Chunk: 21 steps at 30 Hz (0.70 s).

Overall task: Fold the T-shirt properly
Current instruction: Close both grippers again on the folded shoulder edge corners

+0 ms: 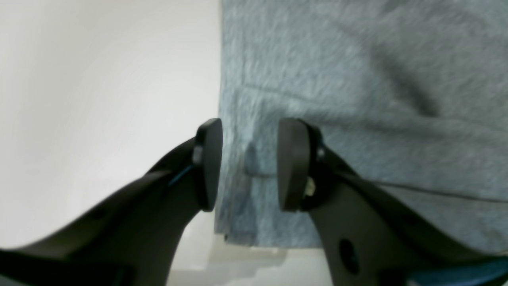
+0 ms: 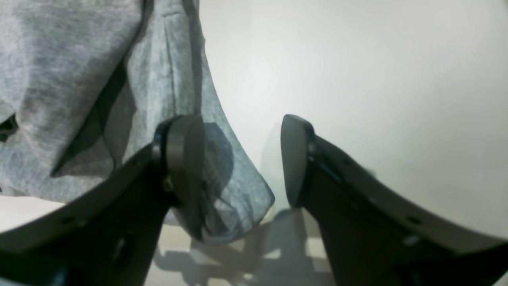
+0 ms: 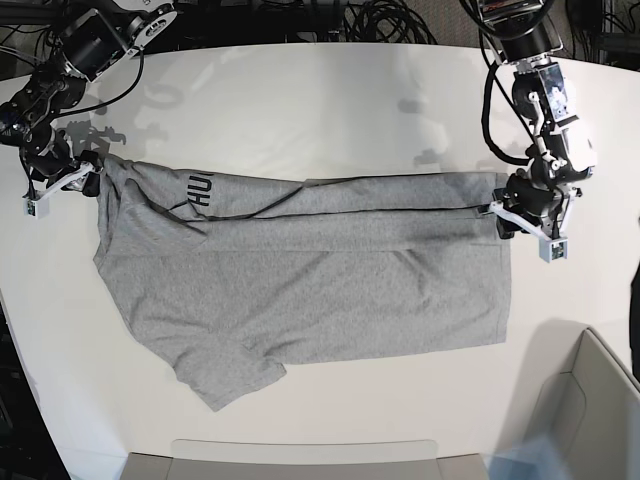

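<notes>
The heather-grey T-shirt [image 3: 320, 290] lies spread across the white table [image 3: 330, 100], its far long edge folded over toward the middle. Black lettering [image 3: 198, 190] shows near its left end. My left gripper [image 3: 508, 215] is at the shirt's right edge. In the left wrist view that gripper [image 1: 248, 165] is open, with the hemmed edge of the T-shirt [image 1: 357, 79] lying between its pads. My right gripper [image 3: 92, 172] is at the shirt's far left corner. It stands open [image 2: 242, 163], one finger over the corner of the T-shirt [image 2: 59, 59] and the other over bare table.
A grey bin [image 3: 590, 400] stands at the table's near right corner. A second grey tray edge [image 3: 300, 460] runs along the front. Black cables [image 3: 380, 20] lie behind the table's far edge.
</notes>
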Each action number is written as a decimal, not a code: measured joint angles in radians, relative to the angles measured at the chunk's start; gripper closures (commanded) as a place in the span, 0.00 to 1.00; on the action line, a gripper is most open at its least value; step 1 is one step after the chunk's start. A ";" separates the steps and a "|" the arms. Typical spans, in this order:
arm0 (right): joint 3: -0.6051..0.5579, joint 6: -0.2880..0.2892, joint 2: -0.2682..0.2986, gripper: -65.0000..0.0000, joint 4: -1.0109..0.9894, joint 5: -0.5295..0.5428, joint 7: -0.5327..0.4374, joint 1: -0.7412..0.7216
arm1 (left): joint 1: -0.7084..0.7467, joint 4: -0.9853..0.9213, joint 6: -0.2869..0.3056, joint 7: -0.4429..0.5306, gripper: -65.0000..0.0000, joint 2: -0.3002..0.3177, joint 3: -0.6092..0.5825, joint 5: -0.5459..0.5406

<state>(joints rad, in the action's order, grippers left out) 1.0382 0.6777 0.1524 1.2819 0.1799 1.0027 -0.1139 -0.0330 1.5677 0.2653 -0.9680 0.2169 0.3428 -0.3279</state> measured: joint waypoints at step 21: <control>-0.040 0.000 0.004 0.52 0.001 -0.005 0.000 0.001 | -0.047 -0.218 0.209 0.001 0.60 0.008 0.101 -0.002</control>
<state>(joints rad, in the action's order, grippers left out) 0.9981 0.6777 0.1566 1.2827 0.1753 1.0027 -0.1131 -0.0795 1.3499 0.4744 -0.9672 0.2245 0.4442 -0.3298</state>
